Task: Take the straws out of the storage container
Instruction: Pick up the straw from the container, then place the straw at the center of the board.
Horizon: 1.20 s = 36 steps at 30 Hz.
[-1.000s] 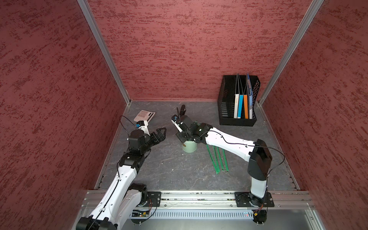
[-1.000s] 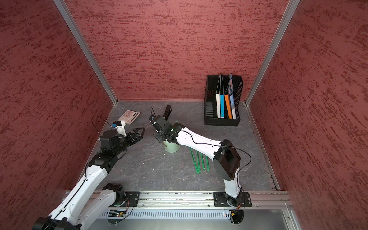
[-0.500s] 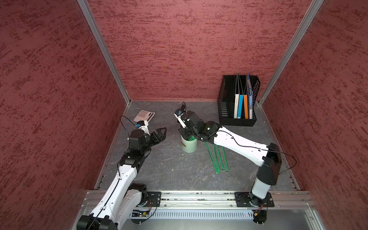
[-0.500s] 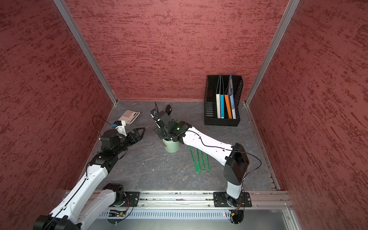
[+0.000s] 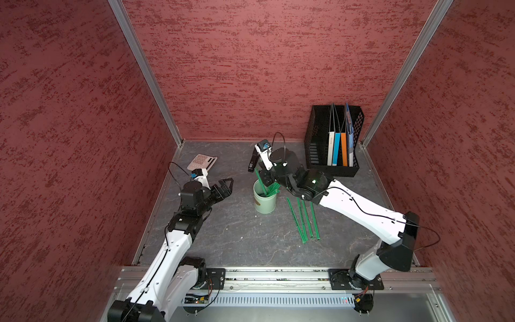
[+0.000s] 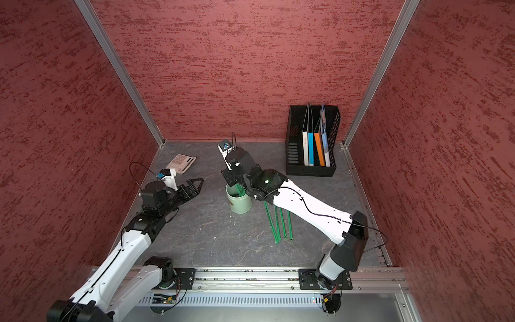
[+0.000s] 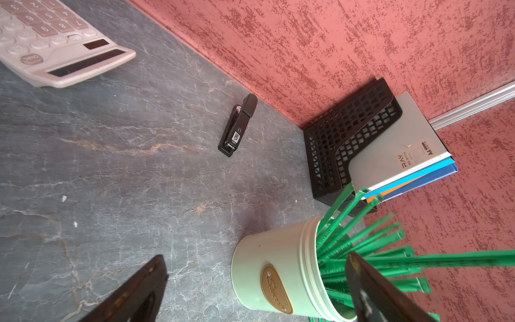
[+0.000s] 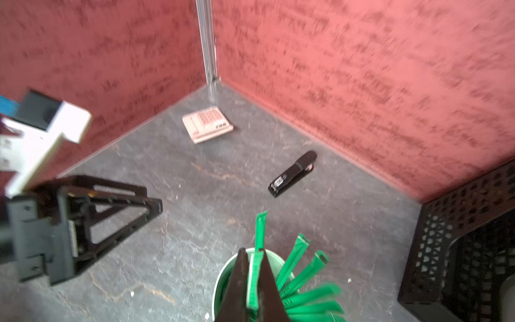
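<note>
The storage container (image 5: 264, 200) is a pale mint cup with a brown oval mark, standing mid-table in both top views (image 6: 239, 203). Several green straws (image 7: 362, 245) fan out of its mouth. My right gripper (image 8: 253, 267) hangs just over the cup rim (image 8: 223, 278), shut on one straw (image 8: 260, 231) that stands upright between its fingers. In a top view the right gripper (image 5: 264, 179) is directly above the cup. My left gripper (image 5: 227, 184) is open and empty, a little to the cup's left, pointing at it. Several more straws (image 5: 303, 220) lie flat on the table to the cup's right.
A black mesh file rack (image 5: 331, 145) with folders stands at the back right. A black stapler (image 7: 237, 131) lies behind the cup. A pink calculator (image 5: 202, 161) sits at the back left. Red walls close in three sides.
My right gripper has lifted from inside the cup mouth to just above it, and its arm has stretched out. The left arm has stayed put.
</note>
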Available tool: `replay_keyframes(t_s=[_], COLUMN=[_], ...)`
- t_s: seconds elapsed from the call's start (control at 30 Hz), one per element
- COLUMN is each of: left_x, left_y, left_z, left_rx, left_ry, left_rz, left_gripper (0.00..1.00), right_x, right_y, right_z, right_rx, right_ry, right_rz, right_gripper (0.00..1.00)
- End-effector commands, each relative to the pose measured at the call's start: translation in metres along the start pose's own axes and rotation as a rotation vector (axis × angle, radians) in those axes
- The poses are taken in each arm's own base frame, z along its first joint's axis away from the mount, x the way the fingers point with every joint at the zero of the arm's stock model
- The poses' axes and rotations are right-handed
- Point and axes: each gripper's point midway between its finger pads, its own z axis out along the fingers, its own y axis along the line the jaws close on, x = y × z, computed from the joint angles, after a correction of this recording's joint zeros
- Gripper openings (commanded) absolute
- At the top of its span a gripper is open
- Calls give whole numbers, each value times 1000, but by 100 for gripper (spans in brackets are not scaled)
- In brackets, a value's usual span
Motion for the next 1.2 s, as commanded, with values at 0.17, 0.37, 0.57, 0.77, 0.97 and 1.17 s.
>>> replay_keyframes(t_s=[0.17,0.37,0.57,0.77,0.97,1.17], left_x=[0,0,1,2,3,5], left_y=[-1,-2,-1,0,1,3], left_z=[2,2,2,5,8,10], left_rx=[19,22,23,25,26,19], left_ry=[-6,-6,-4,-2,8,16], left_rz=[-13,-16,-17,-21,-22,-13], left_gripper=[100,100,100,100,100,100], right_x=[-50,-71,-66,-51,7,91], right_y=[-13,-17,-57,-118,-164,-196], right_z=[-48,-85,-107,-135,-135,-109], right_rx=[6,-41,150,360,493,553], right_ry=[-180,-237,-121,43,301,586], right_rz=[56,86,50,100,231,364], right_gripper=[3,4,3,3,2,0])
